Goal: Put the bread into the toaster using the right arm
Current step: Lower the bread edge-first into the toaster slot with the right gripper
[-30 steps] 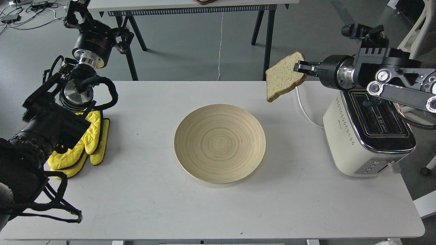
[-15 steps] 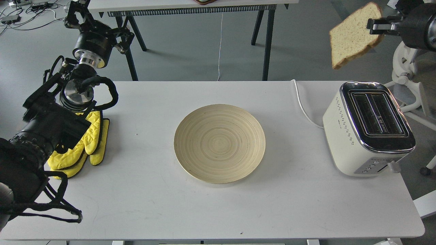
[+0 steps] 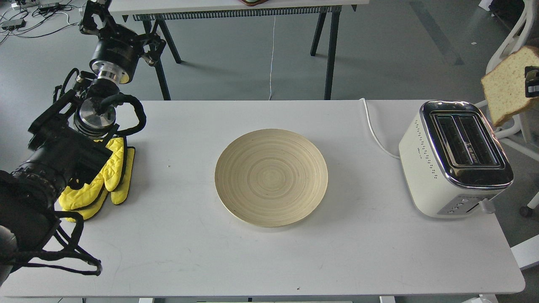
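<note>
The bread [image 3: 505,88], a pale speckled slice with a brown crust, hangs tilted in the air at the right edge of the head view, above and to the right of the toaster. Only the tip of my right gripper [image 3: 532,82] shows at the frame edge, shut on the slice's right side; the rest of the right arm is out of view. The cream-white toaster [image 3: 425,168] stands on the table's right end, its two chrome-rimmed slots [image 3: 463,139] open and empty. My left gripper [image 3: 93,19] is raised at the far left, dark, with fingers I cannot tell apart.
A round wooden plate [image 3: 229,198] sits empty at the middle of the white table [image 3: 168,252]. Yellow oven mitts [image 3: 111,176] lie under the left arm. The toaster's white cord [image 3: 372,130] runs off the back edge. A white chair frame [image 3: 507,42] stands behind the bread.
My right gripper has carried the bread from left of the toaster up and over it, to the toaster's right side. The right arm has left the view. The left arm is still.
</note>
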Tool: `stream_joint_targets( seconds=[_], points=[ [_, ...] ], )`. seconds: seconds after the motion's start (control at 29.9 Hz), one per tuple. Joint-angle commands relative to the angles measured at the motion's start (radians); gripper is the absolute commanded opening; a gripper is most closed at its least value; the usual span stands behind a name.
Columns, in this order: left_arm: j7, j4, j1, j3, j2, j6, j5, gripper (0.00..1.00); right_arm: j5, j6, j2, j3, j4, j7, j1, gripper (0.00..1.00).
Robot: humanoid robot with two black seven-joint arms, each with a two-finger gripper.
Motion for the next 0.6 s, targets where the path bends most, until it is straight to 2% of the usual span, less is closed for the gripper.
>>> stream_joint_targets(
  seconds=[0.0, 0.37, 0.57],
  points=[
    [0.0, -0.002, 0.0, 0.001, 0.0, 0.0, 0.0, 1.0, 0.048, 0.0, -0.011, -0.003, 0.05, 0.001, -0.006, 0.0],
    [0.0, 0.0, 0.0, -0.001, -0.002, 0.0, 0.0, 1.0, 0.128, 0.014, 0.096, 0.005, 0.038, 0.001, -0.072, 0.0],
    [0.0, 0.0, 0.0, 0.001, -0.002, 0.0, 0.0, 1.0, 0.116, 0.014, 0.095, 0.001, 0.029, 0.001, -0.077, 0.0]
  ],
)
